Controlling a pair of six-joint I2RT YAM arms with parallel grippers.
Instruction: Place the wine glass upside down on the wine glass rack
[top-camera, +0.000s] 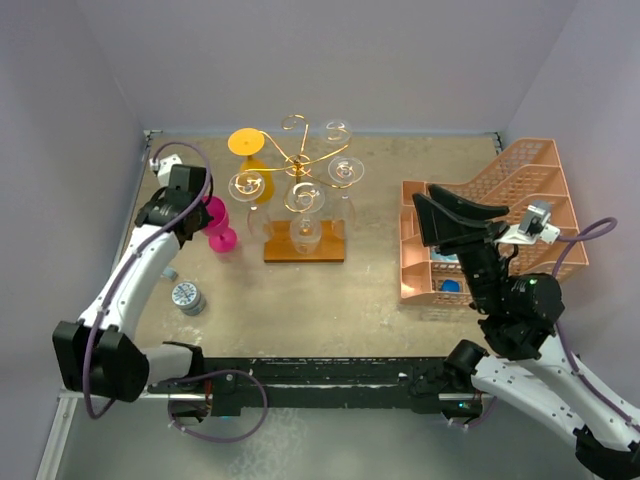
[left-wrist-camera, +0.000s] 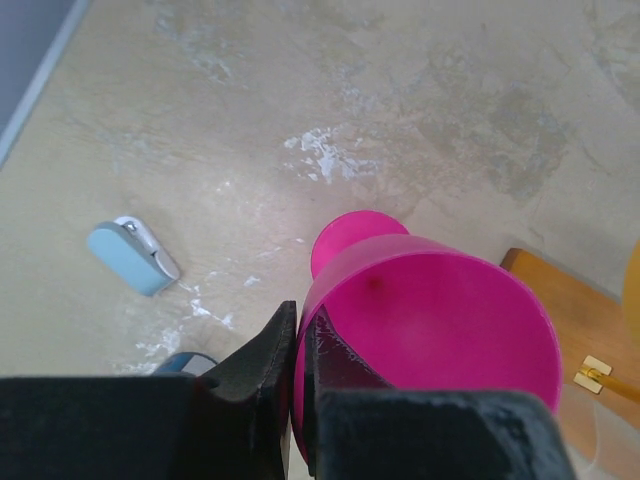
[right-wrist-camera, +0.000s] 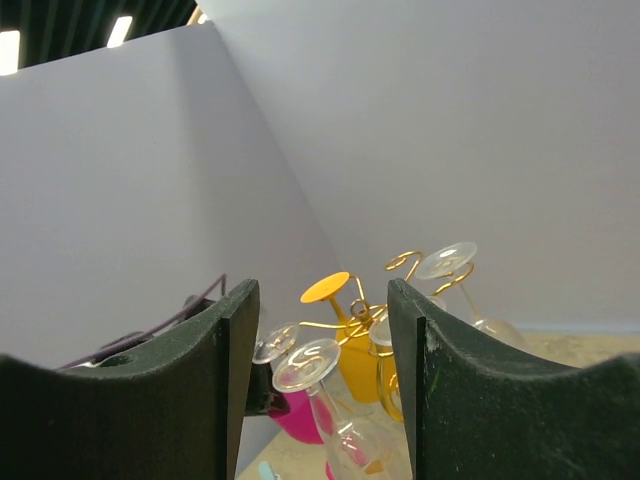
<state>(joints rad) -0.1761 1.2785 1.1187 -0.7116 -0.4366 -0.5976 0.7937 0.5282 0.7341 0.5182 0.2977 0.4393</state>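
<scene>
Your left arm was stretched forward along the left wall with the wrist bent down. The left gripper (left-wrist-camera: 300, 325) was closed on the rim of the pink wine glass (left-wrist-camera: 430, 320), which stood mouth up just left of the wine glass rack (top-camera: 300, 175). Your right gripper (right-wrist-camera: 320, 330) was open, raised beside the pink organizer (top-camera: 520, 200).

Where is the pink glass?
In the top view, the pink glass is left of the wine glass rack, its rim pinched in the jaws of the left gripper.
</scene>
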